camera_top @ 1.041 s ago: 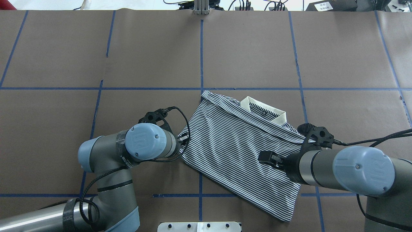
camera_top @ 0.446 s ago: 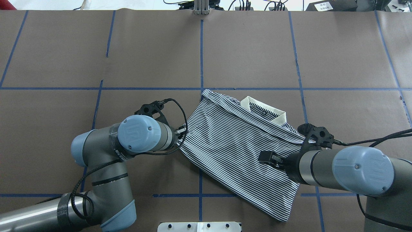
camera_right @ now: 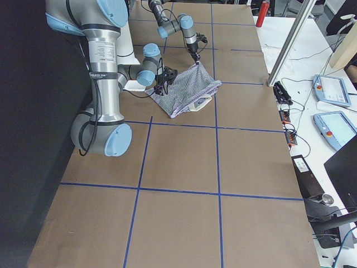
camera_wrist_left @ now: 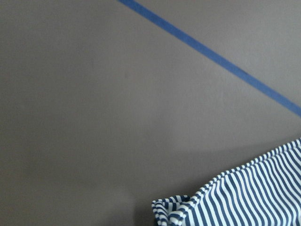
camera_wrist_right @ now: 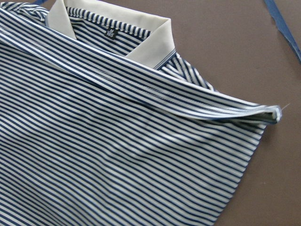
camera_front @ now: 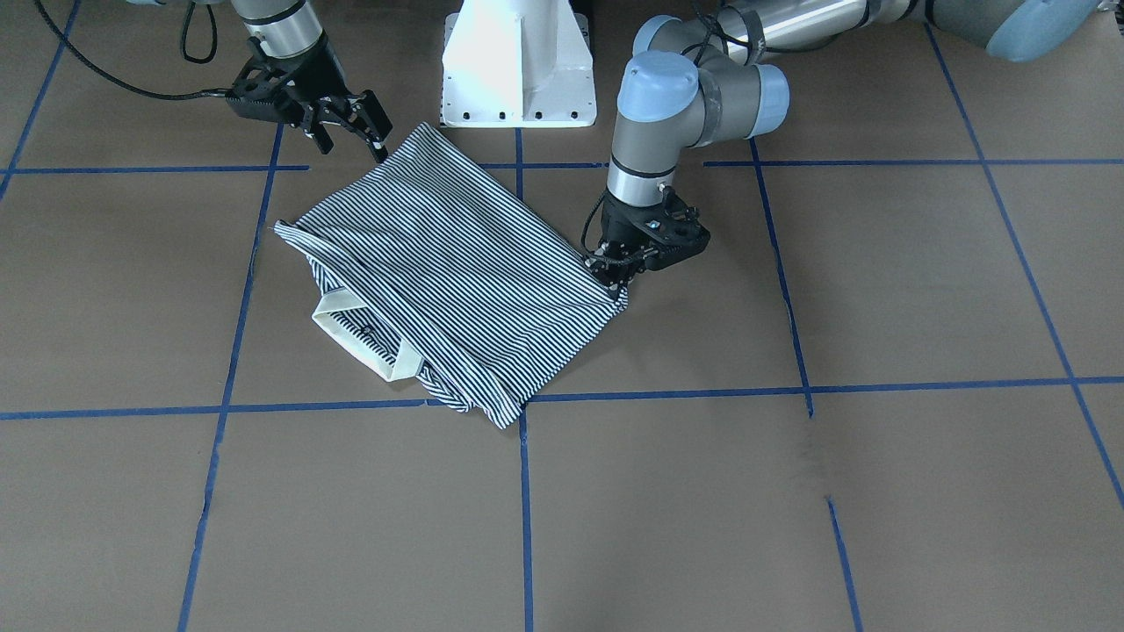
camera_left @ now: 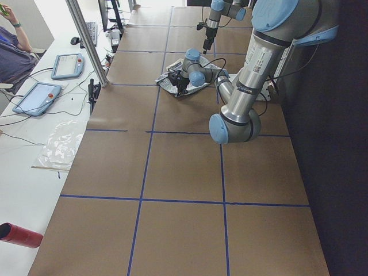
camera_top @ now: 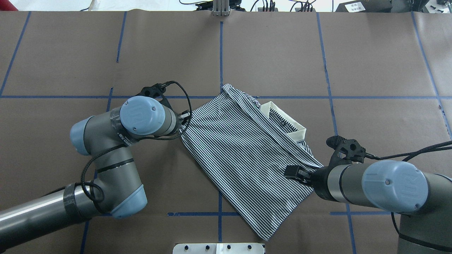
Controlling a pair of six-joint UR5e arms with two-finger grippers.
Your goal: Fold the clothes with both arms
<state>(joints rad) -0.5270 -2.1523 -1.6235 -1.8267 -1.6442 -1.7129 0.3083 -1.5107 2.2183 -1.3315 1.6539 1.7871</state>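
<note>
- The left gripper [camera_front: 617,270] is down at the table [camera_top: 370,70], its jaws closed on one corner of the polo shirt [camera_top: 243,158]. The left wrist view shows only that bunched striped corner against bare brown paper and a blue tape line [camera_wrist_left: 211,61], with no fingers in shot.
- The shirt spreads from those closed jaws across to the right gripper. It is a rough rectangle lying flat and skewed against the tape grid. A striped panel is folded over its front.
- The cream collar [camera_top: 282,120] peeks out from under that panel, on the edge running toward the right gripper.
- The right gripper [camera_front: 351,145] has its jaws apart and holds nothing. It hangs at the opposite corner of the shirt, right at the cloth's edge. I cannot tell whether a fingertip touches the cloth.
- Step, as I judge it: the folding is well along, and this is a straightening or squaring pull on one corner, with only one arm holding.
- Next move, as I judge it: the left gripper alone keeps dragging its corner to turn the shirt square, while the right jaws stay open and still.
- Writing: a small dark label [camera_wrist_right: 111,34] sits inside the collar, its print too small to read. The right arm's joint cap [camera_top: 392,185] bears a raised "UR" mark.
</note>
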